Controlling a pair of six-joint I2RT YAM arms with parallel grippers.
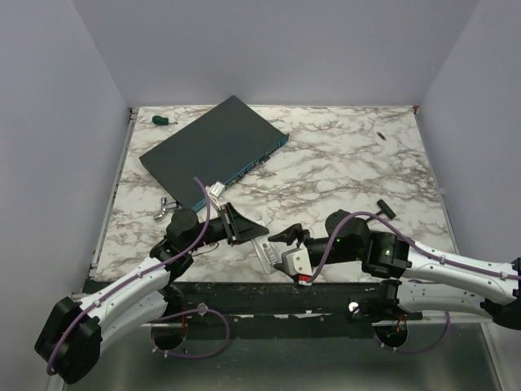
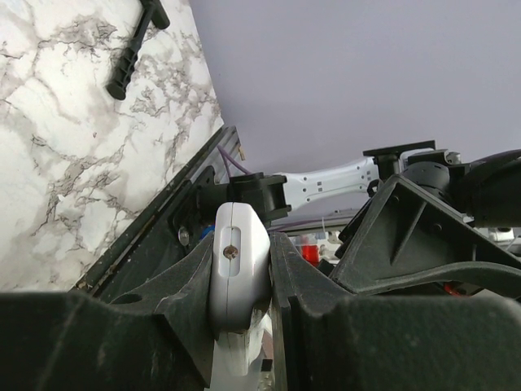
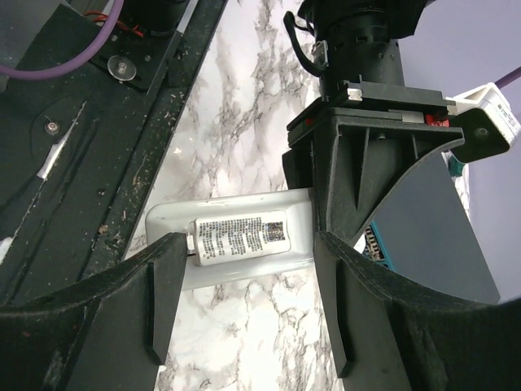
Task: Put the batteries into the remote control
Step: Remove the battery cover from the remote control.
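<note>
1. The remote control (image 2: 238, 281) is small, white and thin. It sits right between the two fingers of the left pincer (image 2: 242, 244), which are squeezed shut on its flat front and back. Its other end pokes out towards the right pincer (image 3: 249, 244).
2. A flat printed label shows on the back of the remote, right between the right pincer's fingers. Those fingers stand wide apart, one at each end of the label. A little gap shows at one end, so I think this pincer holds nothing.
3. I think the remote is light, hard and smooth. It could slip or twist if its free end is pushed hard. The long thin sides look like the best place to hold it, because that keeps the open back free.
4. I think a battery is small, round and slippery, so it can roll. It looks best to pinch it across its middle.
5. I count one remote, no clear battery and two pincers. The job needs batteries, but I see none clearly.
6. Past the left pincer lies one big dark flat box (image 1: 212, 151) with a blue edge.
7. Past the box lies one green screwdriver (image 1: 163, 120).
8. One shiny metal bit (image 1: 163, 208) lies just beside the left pincer.
9. Past the right pincer lies one black T-shaped tool (image 1: 383, 210), and far past it one tiny dark thing (image 1: 381, 134).
10. These loose things all lie on one marble table (image 1: 342, 163).
</note>
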